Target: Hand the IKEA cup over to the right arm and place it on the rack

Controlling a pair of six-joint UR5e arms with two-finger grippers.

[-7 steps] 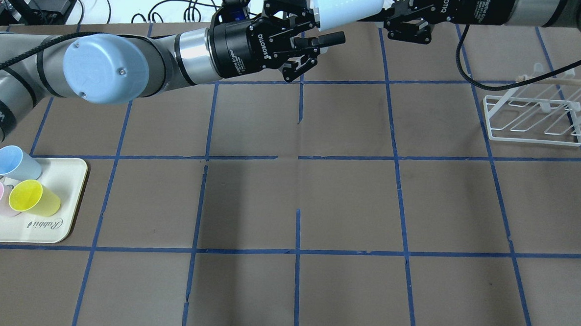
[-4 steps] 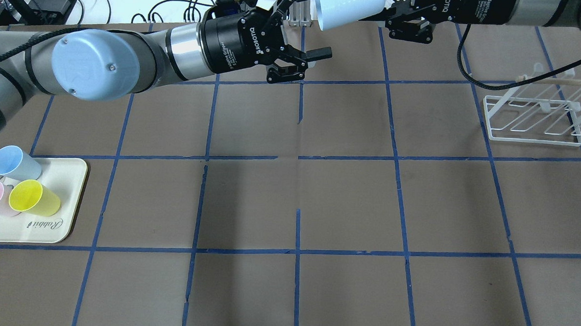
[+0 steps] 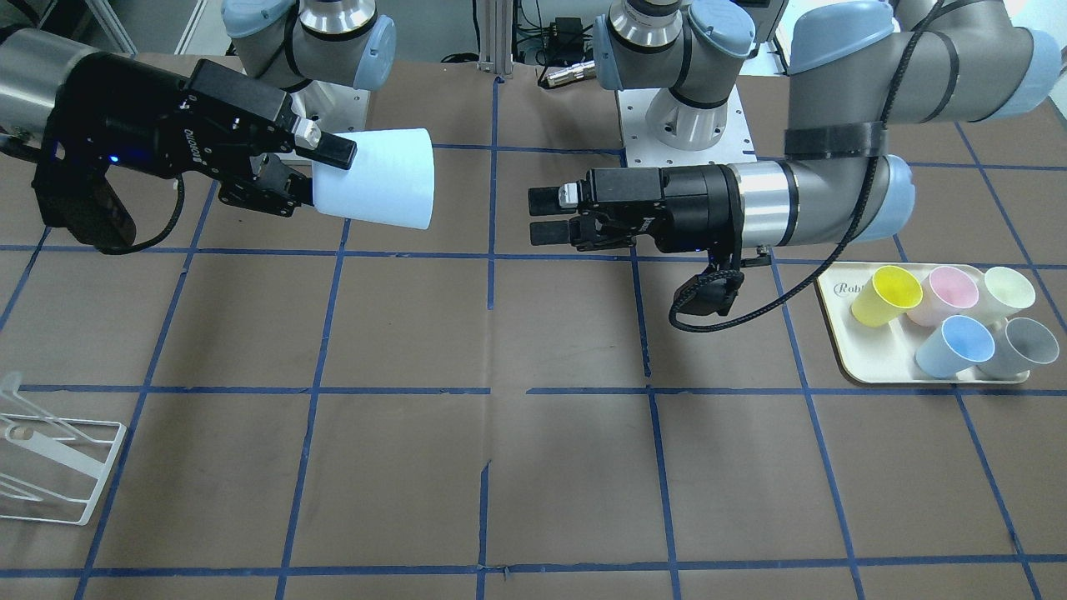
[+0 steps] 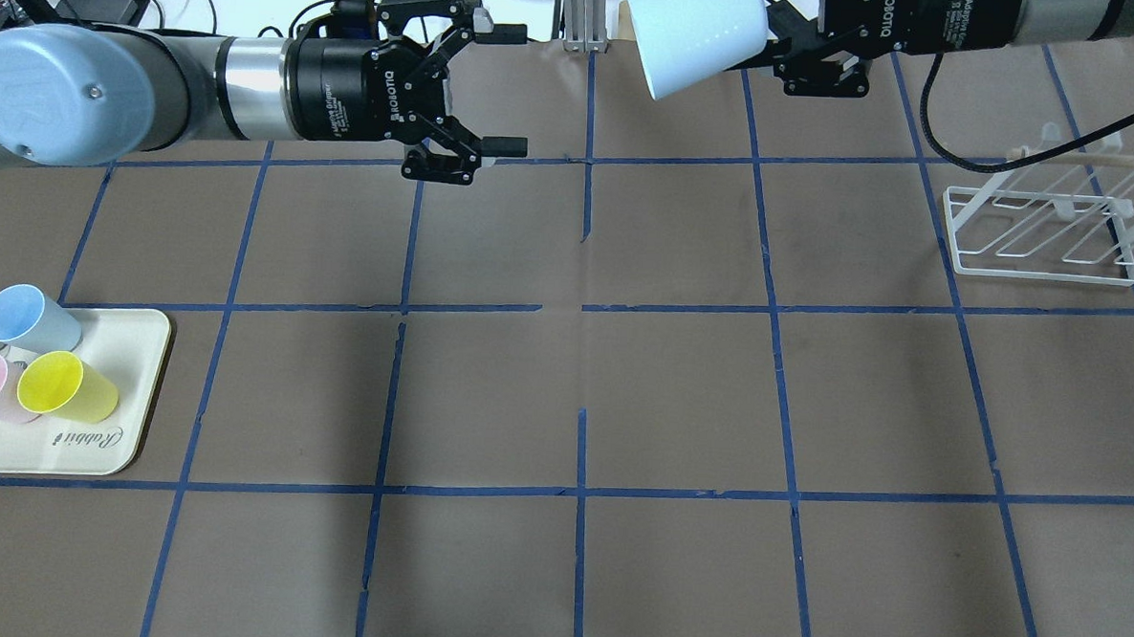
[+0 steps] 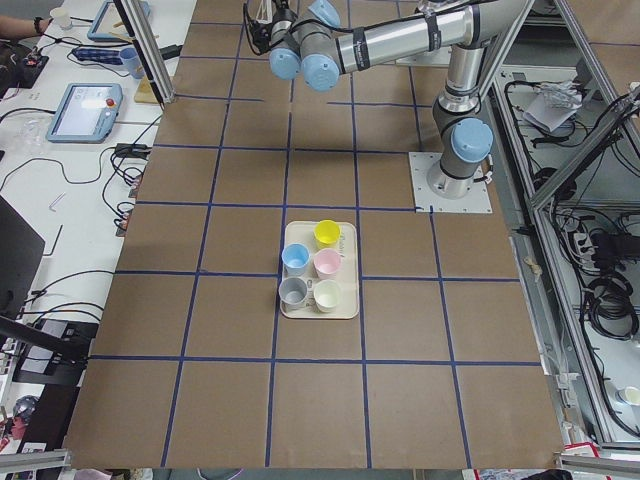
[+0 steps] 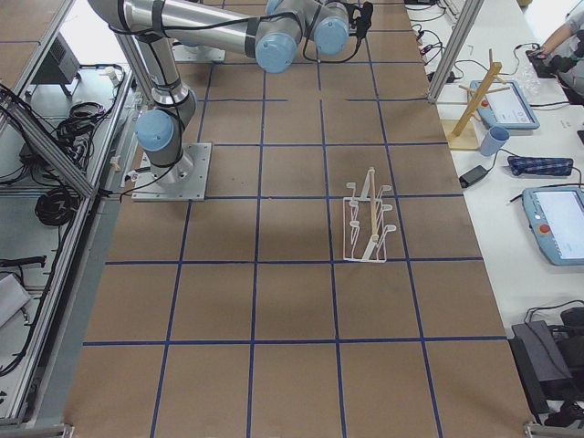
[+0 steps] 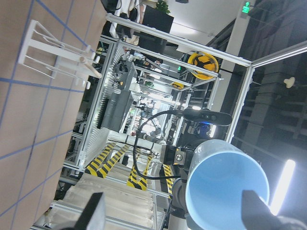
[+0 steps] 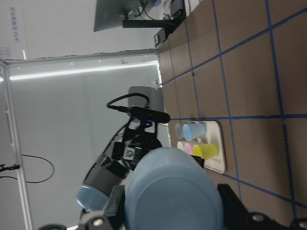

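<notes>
My right gripper (image 4: pixel 782 45) is shut on the narrow base end of the pale-blue IKEA cup (image 4: pixel 699 37) and holds it on its side high over the table's far edge, mouth toward my left arm. It also shows in the front view (image 3: pixel 379 190). My left gripper (image 4: pixel 508 91) is open and empty, a gap to the left of the cup's mouth. In the left wrist view the cup's open mouth (image 7: pixel 225 187) faces the camera. The white wire rack (image 4: pixel 1044 234) stands on the table at the right, below and right of the cup.
A cream tray (image 4: pixel 93 432) at the near left holds a second blue cup (image 4: pixel 26 319), a yellow cup (image 4: pixel 66 385), a pink one and others. Cables and a keyboard lie beyond the table's far edge.
My left gripper, open, has drawn back to the left, away from the cup's mouth. My right gripper has kept hold of the cup, shifted it slightly right and tilted it.
</notes>
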